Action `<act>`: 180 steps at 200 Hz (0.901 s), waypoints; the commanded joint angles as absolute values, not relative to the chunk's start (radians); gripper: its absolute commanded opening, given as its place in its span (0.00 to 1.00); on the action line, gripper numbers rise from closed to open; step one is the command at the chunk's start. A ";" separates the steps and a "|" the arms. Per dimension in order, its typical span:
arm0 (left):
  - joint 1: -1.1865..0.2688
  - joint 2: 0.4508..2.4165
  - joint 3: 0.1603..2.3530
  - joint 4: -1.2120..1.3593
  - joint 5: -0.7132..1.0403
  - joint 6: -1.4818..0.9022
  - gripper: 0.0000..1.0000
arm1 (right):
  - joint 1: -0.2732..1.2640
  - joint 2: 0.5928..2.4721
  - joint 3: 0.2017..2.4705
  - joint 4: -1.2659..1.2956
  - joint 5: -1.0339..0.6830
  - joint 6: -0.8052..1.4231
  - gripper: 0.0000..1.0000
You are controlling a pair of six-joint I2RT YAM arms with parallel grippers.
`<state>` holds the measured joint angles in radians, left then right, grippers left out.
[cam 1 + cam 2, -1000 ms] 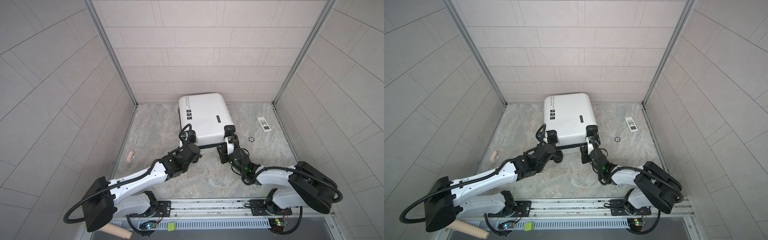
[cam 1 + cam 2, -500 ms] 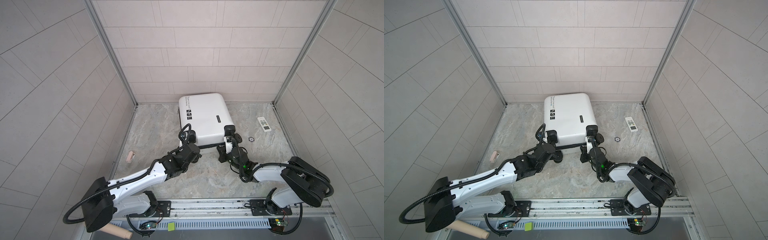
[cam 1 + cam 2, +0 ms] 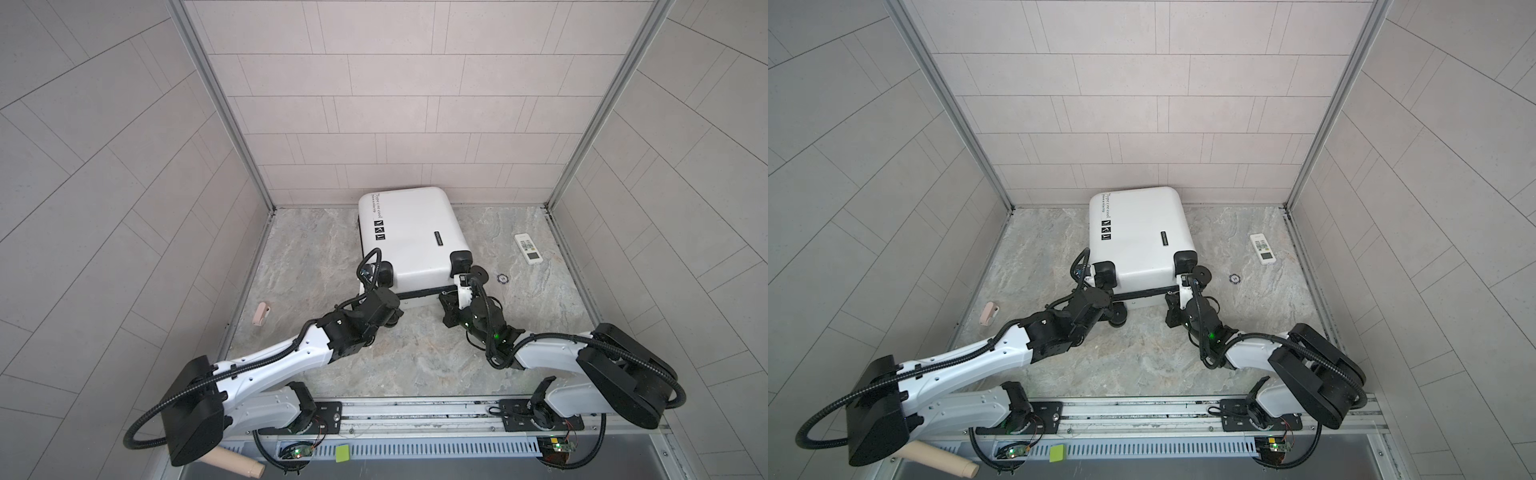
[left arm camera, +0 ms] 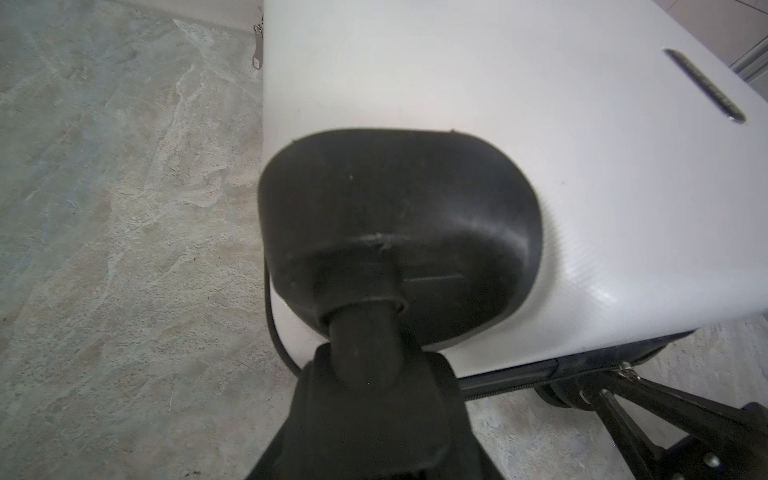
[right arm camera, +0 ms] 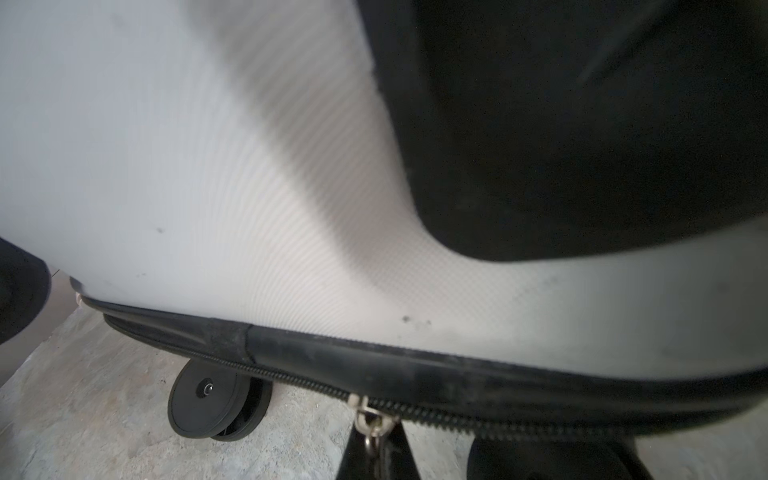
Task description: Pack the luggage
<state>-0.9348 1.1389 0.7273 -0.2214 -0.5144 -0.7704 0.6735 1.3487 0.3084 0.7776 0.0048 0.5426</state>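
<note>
**Right hand shuts on the zip pull**

Since a second ago the right hand (image 3: 1172, 300) has gone from partly open to fully closed, and its elbow has swung in and back out. The case (image 3: 411, 232) and the left arm lie where they were.

The right wrist view shows that hand pinching the small metal pull (image 5: 371, 419) of the zip (image 5: 478, 422), just ahead of its fingertips. The left hand (image 4: 370, 376) is partway open and wrapped round a wheel (image 4: 360, 345) at the case's near corner. The wheel fills the gap, so it looks like a firm hold. The case lies flat on the booth floor, straight ahead of both hands. Its wheel end is toward them and its far end is at the back wall.

The step in hand, as I judge it, is working the zip. The views do not settle whether it is being run open or closed. The next move calls for drawing the pull along the band, in line with the teeth, while the left hand braces the case against sliding. The tab is small and may slip out at the corner.
</note>
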 commanded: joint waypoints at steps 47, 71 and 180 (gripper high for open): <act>-0.921 1.088 0.750 -0.271 -0.559 -0.750 0.00 | 0.514 1.216 0.257 0.725 0.053 0.545 0.00; -0.908 1.093 0.763 -0.294 -0.564 -0.750 0.00 | 0.451 1.186 0.246 0.699 0.003 0.536 0.00; -0.873 1.069 0.800 -0.321 -0.550 -0.730 0.00 | 0.277 1.189 0.308 0.629 -0.202 0.479 0.00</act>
<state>-0.8959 1.1236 0.7498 -0.2462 -0.4171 -0.7773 0.3496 1.1400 0.2531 0.6361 -0.4110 0.4492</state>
